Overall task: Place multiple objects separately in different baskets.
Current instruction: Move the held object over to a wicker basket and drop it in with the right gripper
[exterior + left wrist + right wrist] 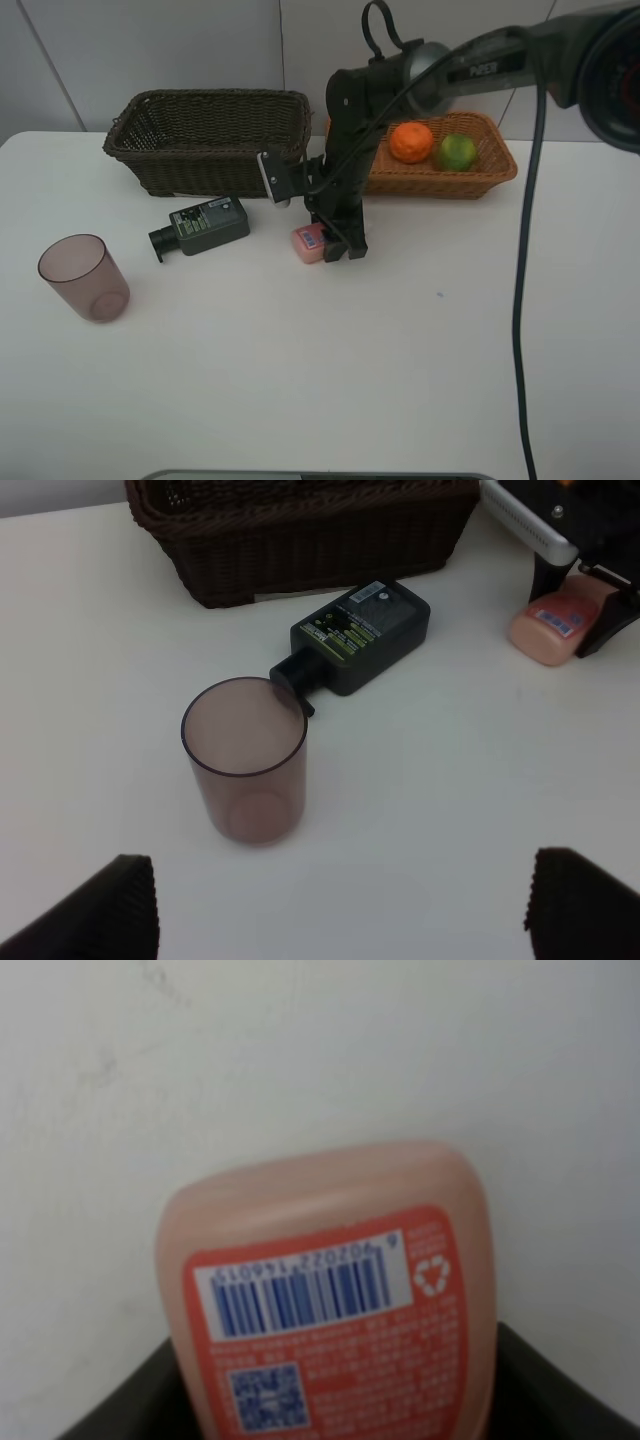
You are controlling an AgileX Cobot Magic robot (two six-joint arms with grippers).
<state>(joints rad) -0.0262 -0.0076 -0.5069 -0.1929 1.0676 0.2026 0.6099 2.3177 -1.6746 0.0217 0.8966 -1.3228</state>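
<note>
A white matte tabletop (300,380) fills the scene, with pale wall panels (150,40) behind it. At the back we count two rectangular woven wicker baskets: a dark brown deep basket (200,170) on the left and an orange-tan shallow basket (450,185) to its right.

Two fruits lie side by side in the shallow one, a dimpled round orange (411,141) and a glossy green oval fruit (457,152).

There are two bottles, both on their sides. The dark green-black flat-sided bottle (205,225), with a black cap and a printed label, lies flat on the table just in front of the dark basket. The pink plastic bottle (308,243) has rounded shoulders and is in front of the gap between the baskets. It carries a red label with a blue barcode (the right wrist view also shows a small square code below it).

One translucent mauve cup (85,277), smooth and tapering, stands upright near the dark bottle's cap.

The right gripper (335,243) is clamped on the pink bottle, a black finger on either side. We cannot tell whether the bottle rests on the surface or hangs just clear of it.

The left gripper (340,915) is spread wide and holds nothing. Its ribbed black fingertips (100,910) hover over the table near the cup.
</note>
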